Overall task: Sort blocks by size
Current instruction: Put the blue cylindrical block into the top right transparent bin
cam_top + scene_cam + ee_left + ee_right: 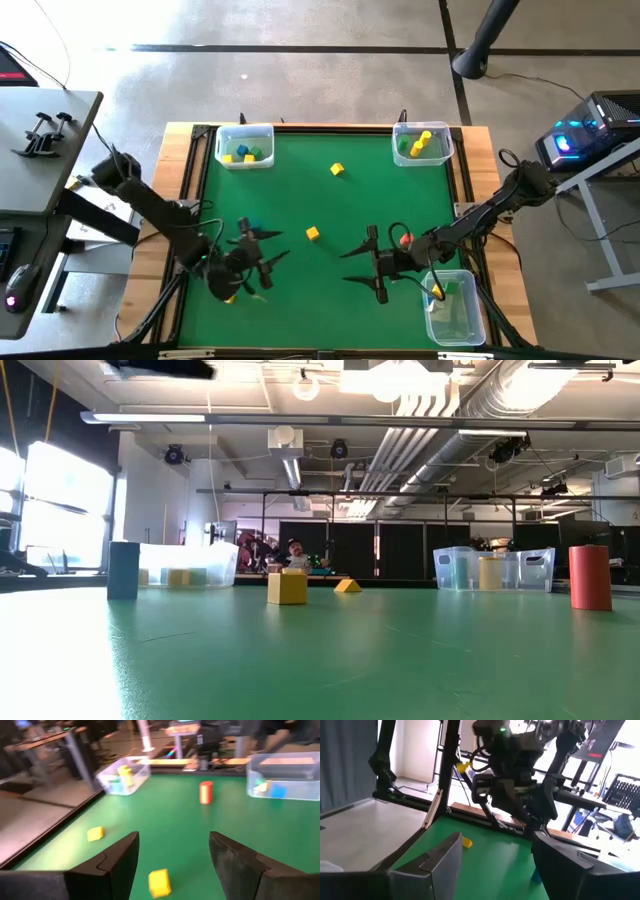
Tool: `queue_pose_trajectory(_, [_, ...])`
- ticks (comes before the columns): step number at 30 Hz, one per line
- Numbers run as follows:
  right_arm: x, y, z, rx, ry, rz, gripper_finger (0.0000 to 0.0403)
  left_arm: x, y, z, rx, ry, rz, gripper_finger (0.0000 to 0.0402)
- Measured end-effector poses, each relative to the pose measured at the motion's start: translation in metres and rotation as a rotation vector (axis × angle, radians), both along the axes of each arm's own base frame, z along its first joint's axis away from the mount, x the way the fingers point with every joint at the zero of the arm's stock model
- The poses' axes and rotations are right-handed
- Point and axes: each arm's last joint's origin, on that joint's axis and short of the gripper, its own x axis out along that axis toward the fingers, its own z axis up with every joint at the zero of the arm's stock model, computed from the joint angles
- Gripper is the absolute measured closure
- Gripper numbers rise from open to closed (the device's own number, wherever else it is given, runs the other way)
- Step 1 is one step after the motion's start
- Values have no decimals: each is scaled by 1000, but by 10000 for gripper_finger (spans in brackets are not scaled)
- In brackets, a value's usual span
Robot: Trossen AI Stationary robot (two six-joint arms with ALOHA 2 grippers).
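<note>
My left gripper [272, 247] is open and empty at the table's near left, fingers pointing toward the right edge. A yellow block [313, 233] lies on the mat just ahead of it and shows between the fingers in the left wrist view [159, 882]. My right gripper [352, 267] is open and empty at the near right, pointing left. A red cylinder block [405, 239] stands upright beside the right arm. A second yellow block [337, 169] lies farther back. A blue block [250, 228] stands by the left arm. Another yellow block [230, 298] lies under the left arm.
Clear bins with blocks in them stand at the far left corner [245, 145], the far right corner [421, 143] and the near right corner [452, 305]. A black frame [185, 200] borders the green mat. The two grippers face each other across the mat's near middle.
</note>
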Motion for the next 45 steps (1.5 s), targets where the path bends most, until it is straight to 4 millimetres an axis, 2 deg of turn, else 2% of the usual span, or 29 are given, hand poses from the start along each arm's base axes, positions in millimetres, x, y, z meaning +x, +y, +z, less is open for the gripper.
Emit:
queue_pose_trajectory(4, [0, -1, -3, 21, 29, -3, 171, -29, 3, -4, -66, 3, 67, 174])
queue_pose_trajectory(9, [0, -1, -3, 23, 39, -4, 171, -56, 16, -16, -171, 35, 175, 174])
queue_pose_trajectory(13, [0, -1, -4, 20, 44, -4, 171, -67, 25, -29, -233, 39, 268, 174])
queue_pose_trajectory(22, [0, -1, -6, 12, 63, -4, 171, -83, 45, -80, -431, 29, 391, 166])
queue_pose_trajectory(32, [0, -1, -6, 13, 61, -5, 171, -91, 63, -116, -462, -4, 393, 113])
queue_pose_trajectory(40, [0, -1, -6, 13, 61, -5, 171, -82, 75, -131, -436, -3, 362, 117])
queue_pose_trajectory(45, [0, -1, -6, 12, 64, -5, 171, -76, 80, -132, -421, 0, 370, 152])
